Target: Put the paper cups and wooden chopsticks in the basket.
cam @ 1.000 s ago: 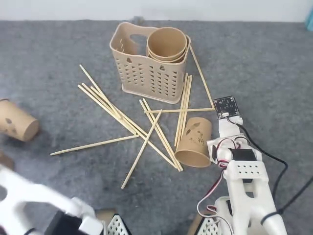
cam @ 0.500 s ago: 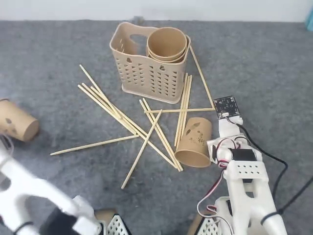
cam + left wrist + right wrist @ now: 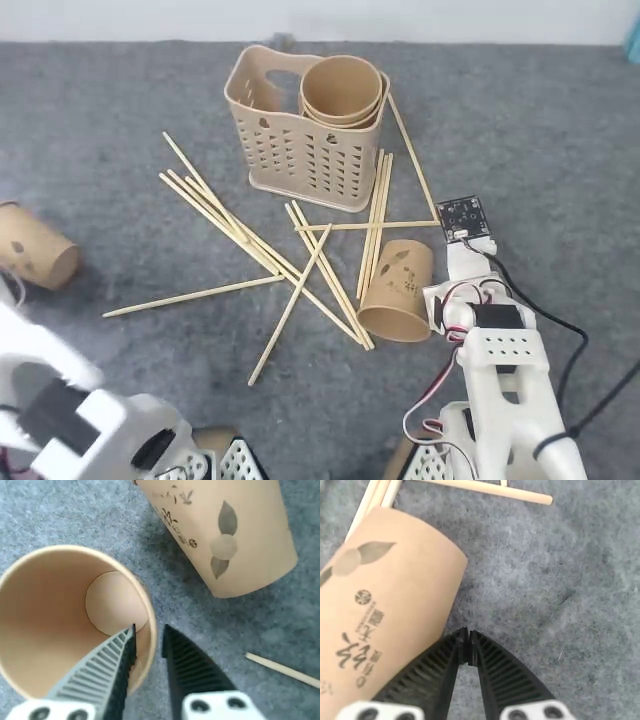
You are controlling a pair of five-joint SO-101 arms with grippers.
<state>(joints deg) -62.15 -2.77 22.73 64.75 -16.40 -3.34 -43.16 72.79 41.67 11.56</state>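
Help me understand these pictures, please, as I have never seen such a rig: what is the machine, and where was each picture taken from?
These are two small robot arms standing side by side at a grey table. The high view looks down from a fixed camera. Each wrist view comes from a camera on one arm, looking along its fingers.

On the table are a basket already holding stacked cups, scattered wooden chopsticks, and two cups on their sides: the left fallen cup and the right fallen cup.

The left gripper is closing its fingers on the wall of an upright cup, one finger inside and one outside. The right gripper is shut and holds nothing, close beside the right fallen cup.
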